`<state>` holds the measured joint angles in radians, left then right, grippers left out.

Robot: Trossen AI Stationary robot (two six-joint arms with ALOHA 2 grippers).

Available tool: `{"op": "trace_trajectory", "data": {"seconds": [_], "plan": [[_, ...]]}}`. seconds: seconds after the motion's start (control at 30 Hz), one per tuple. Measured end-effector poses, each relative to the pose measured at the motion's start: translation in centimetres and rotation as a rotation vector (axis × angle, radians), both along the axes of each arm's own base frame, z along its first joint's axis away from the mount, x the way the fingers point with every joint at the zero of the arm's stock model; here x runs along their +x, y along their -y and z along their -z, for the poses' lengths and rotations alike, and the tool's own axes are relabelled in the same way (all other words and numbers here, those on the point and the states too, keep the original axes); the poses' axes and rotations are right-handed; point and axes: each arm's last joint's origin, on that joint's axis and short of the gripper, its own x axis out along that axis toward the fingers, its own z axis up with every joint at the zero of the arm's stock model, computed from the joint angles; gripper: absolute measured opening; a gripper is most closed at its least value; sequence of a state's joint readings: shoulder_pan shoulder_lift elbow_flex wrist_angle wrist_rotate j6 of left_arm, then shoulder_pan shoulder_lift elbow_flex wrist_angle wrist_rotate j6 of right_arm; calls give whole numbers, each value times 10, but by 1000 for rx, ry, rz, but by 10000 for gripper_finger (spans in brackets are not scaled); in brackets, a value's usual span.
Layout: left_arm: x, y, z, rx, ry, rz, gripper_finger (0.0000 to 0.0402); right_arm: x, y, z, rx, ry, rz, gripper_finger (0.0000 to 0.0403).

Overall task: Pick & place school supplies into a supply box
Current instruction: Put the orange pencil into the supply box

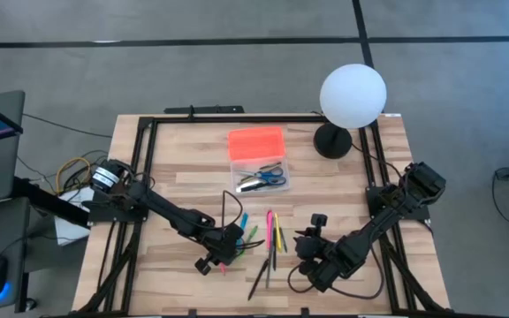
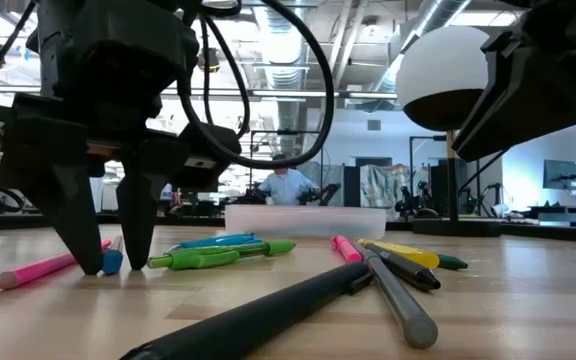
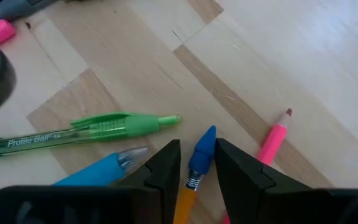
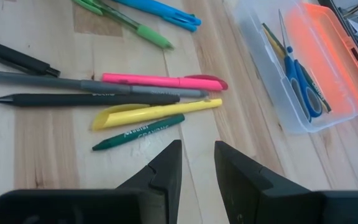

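Note:
Pens, pencils and markers lie loose on the wooden table. My left gripper (image 3: 197, 148) (image 1: 223, 251) points down, open. Its fingertips rest at table height on either side of the blue-capped end of an orange pencil (image 3: 201, 155) (image 2: 113, 262); I cannot tell whether they touch it. A pink pencil (image 3: 272, 140), a green pen (image 3: 92, 132) and a blue pen (image 3: 98, 169) lie beside it. My right gripper (image 4: 197, 146) (image 1: 312, 256) is open above the table, near a pink pen (image 4: 160, 81) and a yellow marker (image 4: 154, 112). The clear supply box (image 1: 259, 174) holds blue-handled scissors (image 4: 303, 81). Its orange lid (image 1: 256, 141) lies open.
A white globe lamp (image 1: 352, 95) on a black base stands at the table's far right. Grey and black pens (image 4: 86, 94) and a green crayon (image 4: 138, 132) lie by the right gripper. Black frame rails (image 1: 144, 168) run along the table's sides. A person shows far behind the table (image 2: 286, 185).

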<state>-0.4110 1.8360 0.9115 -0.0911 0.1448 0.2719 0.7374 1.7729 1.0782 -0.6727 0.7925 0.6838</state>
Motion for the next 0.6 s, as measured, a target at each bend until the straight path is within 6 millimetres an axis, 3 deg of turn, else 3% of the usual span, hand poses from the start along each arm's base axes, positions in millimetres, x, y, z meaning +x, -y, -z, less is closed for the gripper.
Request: {"op": "trace_trajectory", "data": {"seconds": [0.6], "plan": [[0, -7, 3, 35, -21, -30, 54, 0, 0, 1, 7, 6, 0, 90]]}}
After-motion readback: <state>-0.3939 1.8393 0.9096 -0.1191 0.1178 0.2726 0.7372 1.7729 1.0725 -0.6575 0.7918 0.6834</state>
